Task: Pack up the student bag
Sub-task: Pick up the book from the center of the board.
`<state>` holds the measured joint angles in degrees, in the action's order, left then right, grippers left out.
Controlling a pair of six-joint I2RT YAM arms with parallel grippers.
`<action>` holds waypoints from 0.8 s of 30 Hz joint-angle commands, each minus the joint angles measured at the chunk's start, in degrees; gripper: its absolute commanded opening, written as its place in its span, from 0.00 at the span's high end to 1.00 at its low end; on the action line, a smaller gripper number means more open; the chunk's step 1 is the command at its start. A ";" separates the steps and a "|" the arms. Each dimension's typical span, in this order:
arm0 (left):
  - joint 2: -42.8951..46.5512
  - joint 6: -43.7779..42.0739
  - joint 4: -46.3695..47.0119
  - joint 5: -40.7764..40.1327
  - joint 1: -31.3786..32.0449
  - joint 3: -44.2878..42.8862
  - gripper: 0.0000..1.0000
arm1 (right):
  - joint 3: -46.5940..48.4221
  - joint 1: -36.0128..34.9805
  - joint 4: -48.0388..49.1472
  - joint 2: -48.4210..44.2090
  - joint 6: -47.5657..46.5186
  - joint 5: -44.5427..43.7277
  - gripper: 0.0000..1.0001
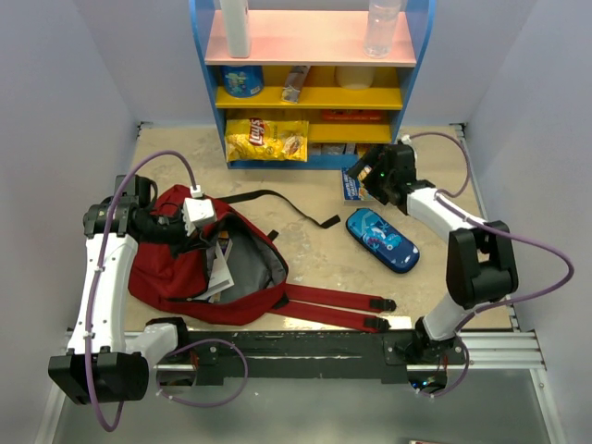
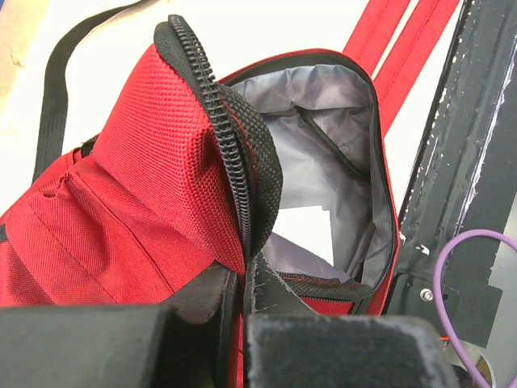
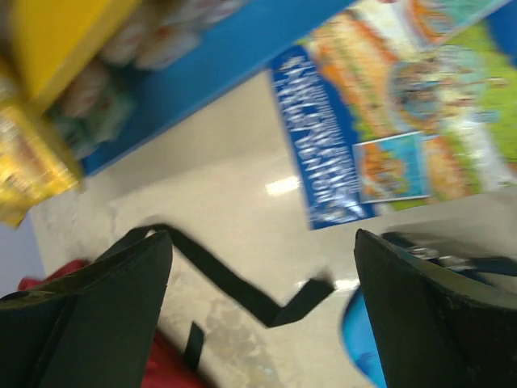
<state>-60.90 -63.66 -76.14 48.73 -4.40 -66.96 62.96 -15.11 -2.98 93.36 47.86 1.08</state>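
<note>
Table (image 1: pixel 314 268): beige, shelf (image 1: pixel 305 42) behind.
Left gripper (image 2: pixel 242 283): clamped on backpack (image 2: pixel 161 162) zipper rim.
Right gripper (image 3: pixel 262 238): jaws wide apart, book (image 3: pixel 404 121) just ahead.

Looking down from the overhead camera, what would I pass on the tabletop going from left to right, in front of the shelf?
Large dark-red fabric backpack → loose end of the black webbing strap → blue patterned oval pencil case.

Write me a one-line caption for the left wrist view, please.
Left jaws pinch the zippered rim of the red student bag, baring grey lining and white paper.
</note>
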 commanded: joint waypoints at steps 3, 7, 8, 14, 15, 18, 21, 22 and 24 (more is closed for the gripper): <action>0.61 -1.82 0.99 2.86 0.36 -0.19 1.00 | -5.11 8.43 -2.29 1.30 5.49 -0.37 0.06; 0.35 -1.82 1.34 3.03 0.36 -0.10 1.00 | -8.11 10.01 1.04 1.12 7.07 -0.91 0.06; -0.09 -1.73 1.26 3.12 0.36 -0.28 1.00 | -8.46 10.19 1.66 1.29 7.51 -1.95 0.06; -1.06 -1.82 1.43 3.56 0.36 -0.89 1.00 | -6.97 11.42 4.46 4.46 9.00 -4.68 0.07; -1.23 -1.65 1.52 3.56 0.36 -0.89 1.00 | -6.80 11.51 4.91 4.63 9.36 -5.12 0.07; -1.76 -1.47 2.05 3.48 0.36 -0.89 1.00 | -6.36 11.77 7.02 6.38 10.24 -6.18 0.08; -2.29 -1.12 2.75 3.21 0.36 -1.24 1.00 | -5.04 11.78 6.94 8.84 11.11 -6.97 0.10; -2.55 -0.86 2.84 3.13 0.36 -1.42 1.00 | -5.21 11.86 8.16 9.03 11.38 -7.23 0.10; -2.82 -0.68 3.01 3.13 0.36 -1.68 1.00 | -6.44 11.95 9.83 8.77 12.70 -8.46 0.11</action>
<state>-63.20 -63.66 -75.70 48.86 -4.36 -66.94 55.92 -3.49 2.68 101.89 57.65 -3.79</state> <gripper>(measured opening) 0.039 0.896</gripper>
